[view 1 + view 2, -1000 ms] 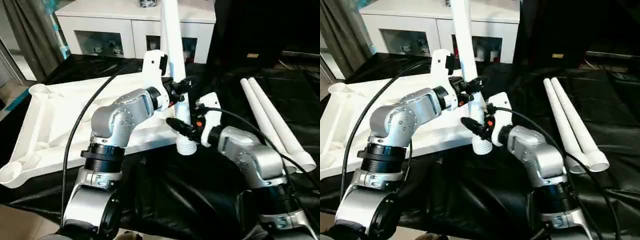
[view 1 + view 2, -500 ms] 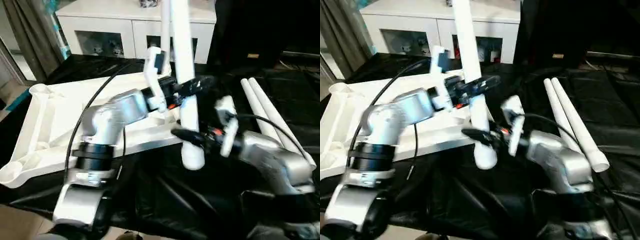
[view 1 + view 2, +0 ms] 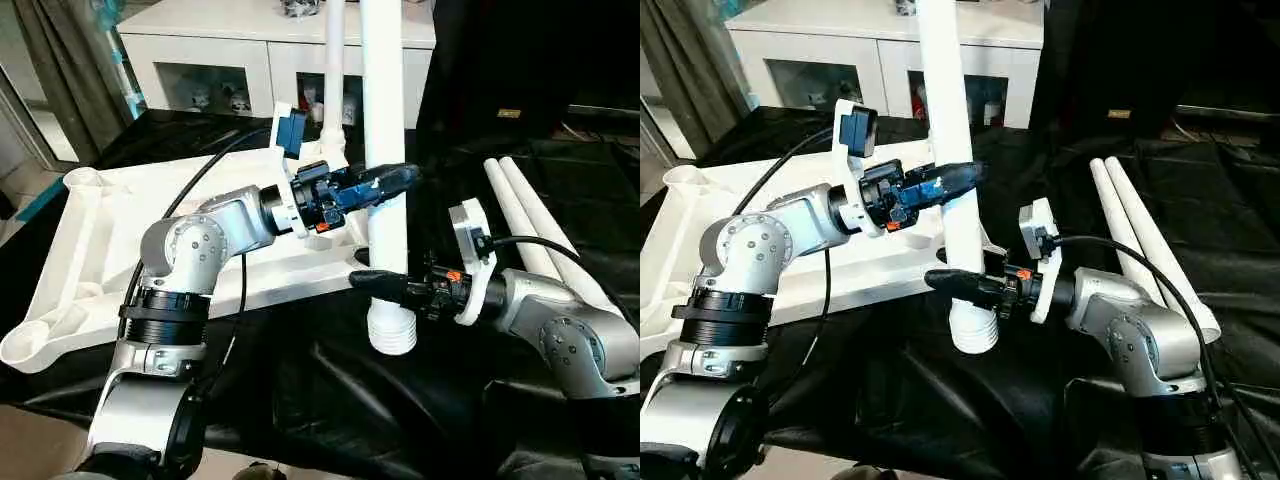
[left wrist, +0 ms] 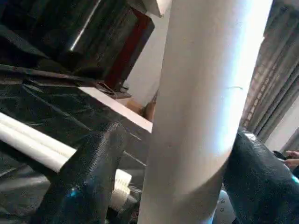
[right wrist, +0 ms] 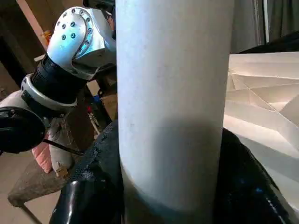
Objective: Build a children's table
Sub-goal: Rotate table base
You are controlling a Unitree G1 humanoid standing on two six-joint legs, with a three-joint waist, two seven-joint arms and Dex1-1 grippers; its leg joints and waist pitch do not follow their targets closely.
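One white tabletop (image 3: 110,240) lying on the left. Four white table legs: one held upright (image 3: 385,120) in the middle, one standing behind it (image 3: 333,60), and two lying side by side (image 3: 530,225) on the right. Two robot arms. One white cabinet (image 3: 230,50) at the far side

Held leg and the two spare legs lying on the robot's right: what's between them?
Black cloth and the right hand's wrist camera bracket, seen in the right eye view between the held leg and the spare legs.
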